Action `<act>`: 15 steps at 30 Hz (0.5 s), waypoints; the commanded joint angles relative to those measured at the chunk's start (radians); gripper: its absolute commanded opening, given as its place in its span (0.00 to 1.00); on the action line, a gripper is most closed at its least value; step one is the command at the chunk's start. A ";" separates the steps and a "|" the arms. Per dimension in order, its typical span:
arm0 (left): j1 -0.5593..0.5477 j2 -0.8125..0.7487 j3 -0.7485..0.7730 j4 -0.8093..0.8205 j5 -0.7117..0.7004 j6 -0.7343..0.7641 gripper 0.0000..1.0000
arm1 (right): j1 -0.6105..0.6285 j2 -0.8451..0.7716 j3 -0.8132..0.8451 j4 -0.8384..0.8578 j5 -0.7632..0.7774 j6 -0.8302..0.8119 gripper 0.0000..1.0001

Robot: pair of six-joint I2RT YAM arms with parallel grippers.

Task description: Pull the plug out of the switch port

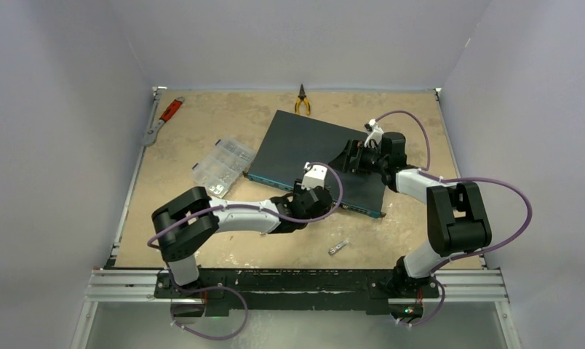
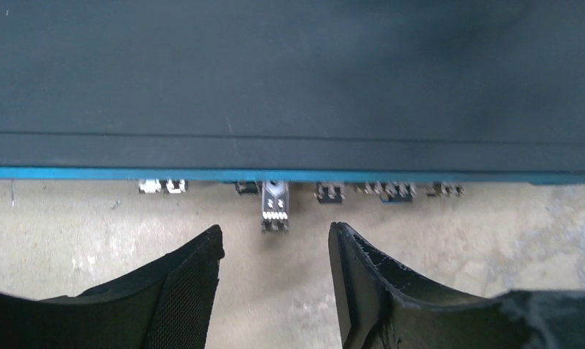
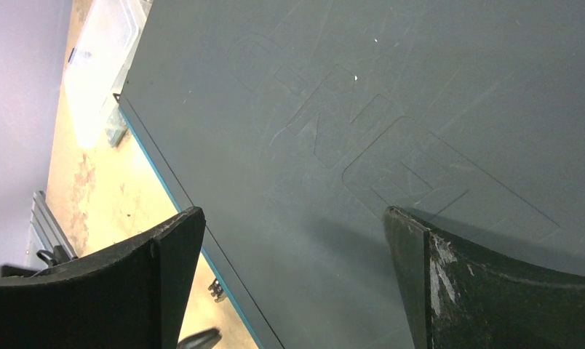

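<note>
The switch (image 1: 304, 149) is a flat dark-teal box lying in the middle of the table, its blue-edged port face (image 2: 202, 174) turned toward the arms. A small plug (image 2: 275, 211) sticks out of one port and also shows in the right wrist view (image 3: 217, 289). My left gripper (image 1: 320, 200) is open at that face. In the left wrist view its open fingers (image 2: 276, 236) flank the plug's end just short of it, touching nothing. My right gripper (image 1: 351, 156) is open and empty over the switch's top (image 3: 293, 214).
A clear plastic compartment box (image 1: 222, 166) lies left of the switch. Yellow-handled pliers (image 1: 302, 102) lie at the back edge and a red-handled tool (image 1: 164, 118) at the back left. A small loose connector (image 1: 338, 248) lies on the table in front of the switch.
</note>
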 commanded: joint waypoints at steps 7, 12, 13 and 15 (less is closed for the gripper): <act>0.093 0.108 0.107 0.040 0.123 0.066 0.52 | -0.016 0.091 -0.058 -0.218 0.124 -0.041 0.99; 0.097 0.142 0.133 0.044 0.141 0.075 0.39 | -0.016 0.093 -0.058 -0.218 0.123 -0.041 0.98; 0.097 0.145 0.136 0.043 0.142 0.075 0.36 | -0.016 0.093 -0.058 -0.218 0.123 -0.040 0.99; 0.097 0.148 0.136 0.037 0.141 0.075 0.30 | -0.016 0.093 -0.057 -0.219 0.123 -0.039 0.99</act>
